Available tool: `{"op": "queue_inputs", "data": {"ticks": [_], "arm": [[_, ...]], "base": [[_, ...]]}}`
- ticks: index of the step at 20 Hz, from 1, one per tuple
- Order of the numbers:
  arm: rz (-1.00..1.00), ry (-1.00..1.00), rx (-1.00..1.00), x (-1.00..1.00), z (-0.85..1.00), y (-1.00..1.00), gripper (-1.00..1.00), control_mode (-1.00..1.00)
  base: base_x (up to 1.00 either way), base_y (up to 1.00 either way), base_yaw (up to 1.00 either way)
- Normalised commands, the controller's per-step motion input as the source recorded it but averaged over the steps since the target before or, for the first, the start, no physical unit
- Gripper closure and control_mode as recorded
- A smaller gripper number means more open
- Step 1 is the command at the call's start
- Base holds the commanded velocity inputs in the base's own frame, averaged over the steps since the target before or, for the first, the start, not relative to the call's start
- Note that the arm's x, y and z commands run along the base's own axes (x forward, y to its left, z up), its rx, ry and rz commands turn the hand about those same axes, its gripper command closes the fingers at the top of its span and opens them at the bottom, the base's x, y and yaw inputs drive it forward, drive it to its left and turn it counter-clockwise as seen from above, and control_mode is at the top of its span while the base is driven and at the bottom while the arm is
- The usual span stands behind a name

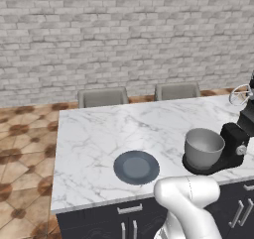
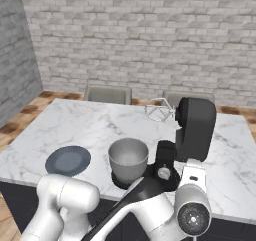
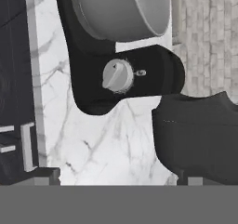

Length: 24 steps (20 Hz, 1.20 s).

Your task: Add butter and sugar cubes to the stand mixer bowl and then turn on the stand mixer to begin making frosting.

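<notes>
A white marble island counter carries a flat dark grey plate near its front edge. To the right of the plate stands the black stand mixer, its base holding the grey stand mixer bowl.

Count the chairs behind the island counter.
2. One chair stands at the counter's far edge toward the left, the other chair beside it toward the right. Just their backs show.

Whitewashed brick wall; terracotta floor
</notes>
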Motion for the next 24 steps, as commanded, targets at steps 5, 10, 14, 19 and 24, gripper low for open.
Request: {"op": "queue_inputs", "data": {"ticks": [5,10,14,19,24], "arm": [[0.00,0.00,0.12,0.35,0.00,-0.56,-1.00,-1.00],[0.00,0.00,0.15,0.21,0.01,-0.50,-1.00,-1.00],[0.00,0.01,0.17,0.17,0.18,-0.24,-1.00,-1.00],[0.00,0.08,0.19,0.19,0.28,-0.06,-1.00,-1.00],[0.00,0.12,0.20,0.13,0.26,-0.01,-1.00,-1.00]], "base": [[0.00,0.00,0.00],[0.00,0.00,0.00],[0.00,0.00,0.00],[0.00,0.00,0.00],[0.00,0.00,0.00]]}}
